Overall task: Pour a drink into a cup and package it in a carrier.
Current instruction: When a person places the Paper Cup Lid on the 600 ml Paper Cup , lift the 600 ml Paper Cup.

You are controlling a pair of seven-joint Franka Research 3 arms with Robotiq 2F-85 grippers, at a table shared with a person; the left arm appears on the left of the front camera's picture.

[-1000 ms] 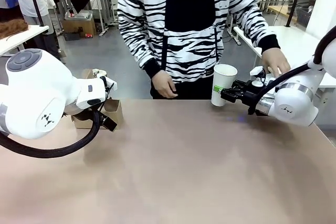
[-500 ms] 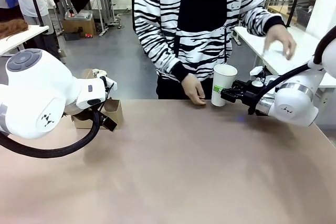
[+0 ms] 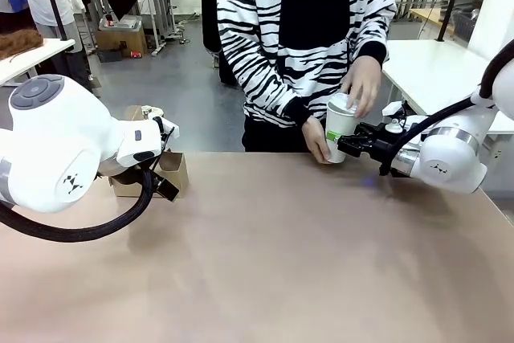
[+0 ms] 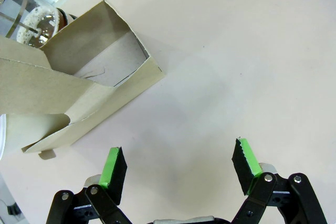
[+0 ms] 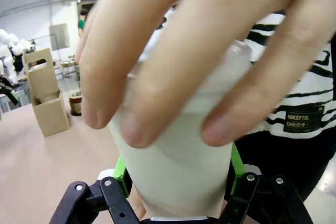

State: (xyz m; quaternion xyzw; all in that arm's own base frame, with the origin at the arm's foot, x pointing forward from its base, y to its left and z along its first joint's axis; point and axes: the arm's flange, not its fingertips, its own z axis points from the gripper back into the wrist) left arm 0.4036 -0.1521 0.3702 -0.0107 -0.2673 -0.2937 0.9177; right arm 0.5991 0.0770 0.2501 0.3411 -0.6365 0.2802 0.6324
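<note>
Cup (image 3: pixel 343 126), white paper, stands at the table's far edge, well apart from the cardboard carrier (image 3: pixel 172 169) along that same edge. The right gripper (image 3: pixel 337 143) is clamped on its lower wall, while a person's one hand (image 3: pixel 363 84) covers its top and the other hand (image 3: pixel 317 140) steadies its base. Just beside the carrier, the left gripper (image 4: pixel 181 163) hangs with jaws spread over bare table (image 3: pixel 265 255), a matte pinkish-tan surface. Behind lie a grey floor (image 3: pixel 173 94) and a white side table (image 3: pixel 438 70).
</note>
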